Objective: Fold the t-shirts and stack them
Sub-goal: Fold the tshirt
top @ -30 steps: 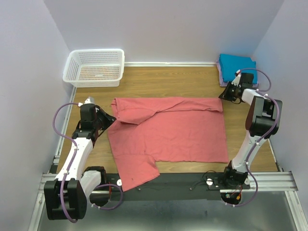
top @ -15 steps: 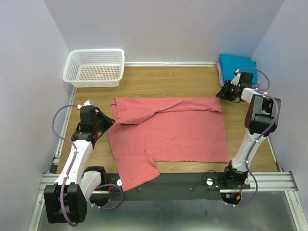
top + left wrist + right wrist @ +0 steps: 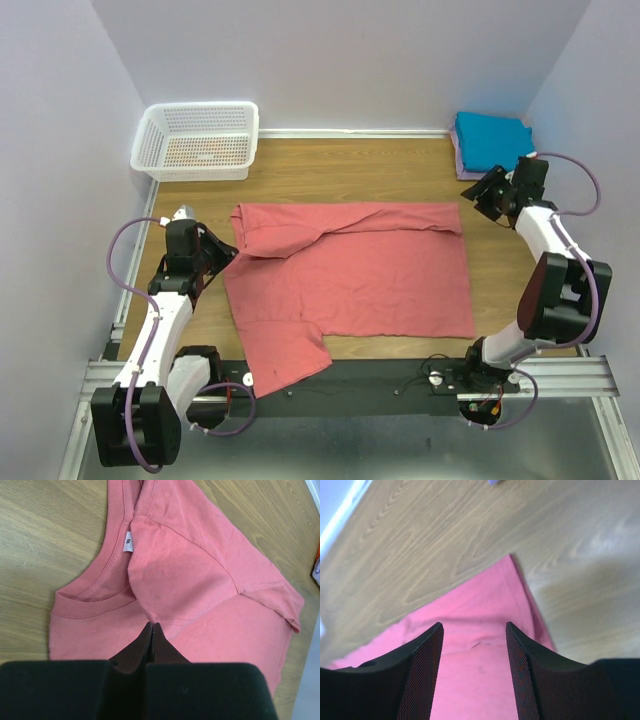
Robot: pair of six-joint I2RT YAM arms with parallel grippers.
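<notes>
The salmon-pink t-shirt (image 3: 350, 275) lies spread across the middle of the table, its far part folded over and one sleeve hanging toward the front edge. My left gripper (image 3: 225, 248) is at the shirt's left edge by the collar. In the left wrist view (image 3: 152, 625) it is shut, pinching a puckered fold of the shirt (image 3: 190, 565). My right gripper (image 3: 485, 193) is open and empty, just beyond the shirt's far right corner. The right wrist view (image 3: 474, 625) shows that corner (image 3: 480, 665) beyond its fingertips. The teal-blue t-shirt (image 3: 490, 138) lies folded at the back right, on the pale lavender one (image 3: 459, 160).
A white lattice basket (image 3: 197, 140) stands at the back left corner. Purple walls close in the table on three sides. Bare wood (image 3: 350, 170) lies between the pink shirt and the back wall.
The right arm has swung outward to the right, and its gripper has moved a little right, away from the shirt's corner. The left gripper and the shirt have hardly moved.
</notes>
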